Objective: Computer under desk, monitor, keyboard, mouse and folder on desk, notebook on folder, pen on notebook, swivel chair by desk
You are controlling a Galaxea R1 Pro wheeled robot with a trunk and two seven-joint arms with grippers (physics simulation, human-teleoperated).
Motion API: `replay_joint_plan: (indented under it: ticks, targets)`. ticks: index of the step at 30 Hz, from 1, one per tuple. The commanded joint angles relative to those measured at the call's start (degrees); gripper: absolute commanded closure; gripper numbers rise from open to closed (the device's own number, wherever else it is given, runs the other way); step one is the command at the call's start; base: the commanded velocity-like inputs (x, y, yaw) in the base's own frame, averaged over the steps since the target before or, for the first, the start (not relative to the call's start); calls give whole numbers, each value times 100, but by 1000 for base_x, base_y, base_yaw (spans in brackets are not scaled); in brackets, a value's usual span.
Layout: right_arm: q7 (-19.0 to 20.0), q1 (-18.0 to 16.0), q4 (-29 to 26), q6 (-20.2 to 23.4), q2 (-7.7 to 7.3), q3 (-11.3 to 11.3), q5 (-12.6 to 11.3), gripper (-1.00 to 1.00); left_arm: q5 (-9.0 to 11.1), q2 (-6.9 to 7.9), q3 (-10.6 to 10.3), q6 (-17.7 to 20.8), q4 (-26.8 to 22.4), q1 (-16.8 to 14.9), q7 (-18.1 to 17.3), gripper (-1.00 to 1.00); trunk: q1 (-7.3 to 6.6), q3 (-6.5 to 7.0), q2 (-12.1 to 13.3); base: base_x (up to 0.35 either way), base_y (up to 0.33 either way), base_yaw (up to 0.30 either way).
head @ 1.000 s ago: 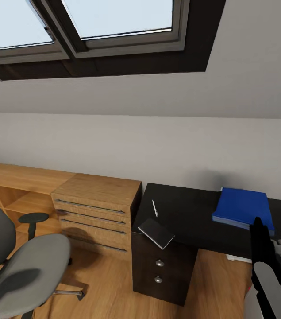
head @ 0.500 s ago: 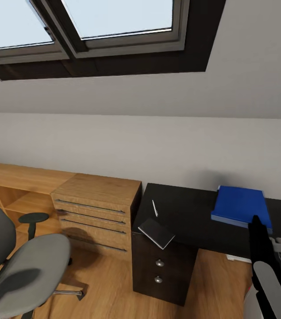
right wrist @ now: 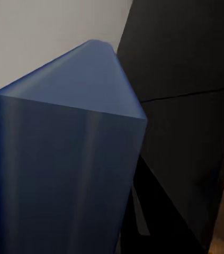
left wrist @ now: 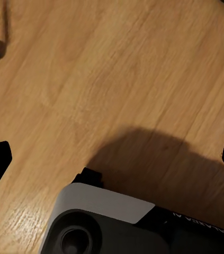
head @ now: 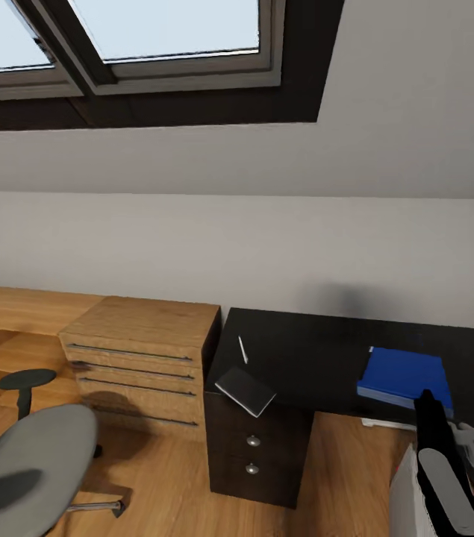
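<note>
Here, the right gripper (head: 432, 399), its fingers masked by the folder (head: 405, 376) so their grip cannot be told, reaches over the desk (head: 311, 350), the left gripper (left wrist: 112, 159) spread above floor; since earlier the view has swung right and the folder sits lower.

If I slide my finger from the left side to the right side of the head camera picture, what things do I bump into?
swivel chair → light wooden drawer unit → notebook → folder
</note>
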Motion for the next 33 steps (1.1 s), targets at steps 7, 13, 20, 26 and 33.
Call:
replay_joint_plan:
  ticks: [7, 13, 20, 26, 33]
  targets:
    - [-2, -308, 317, -600, -31, -136, -37, 100, 52, -2, -70, -20, 6, -4, 37, -100, 0, -7, -5, 0, 0, -266]
    - [25, -1752, 1887, -1148, -304, -175, -24, 100, 38, -78, -122, -23, 144, -4, 37, -100, 0, -7, -5, 0, 0, -257]
    - [600, -2987, 3805, -1572, -359, -179, -46, 100, 37, -100, -133, -20, 155, -4, 37, -100, 0, 7, -5, 0, 0, -172]
    - [999, -3159, 4170, -1730, -317, -181, -71, 100, 37, -108, -138, -18, 156, -4, 33, -100, 0, 40, -5, 0, 0, -151]
    - [1066, -3183, 4435, -1746, -154, -184, -149, 100, 37, -140, -221, -23, 157, -4, 33, -100, 0, 86, -5, 0, 0, -171]
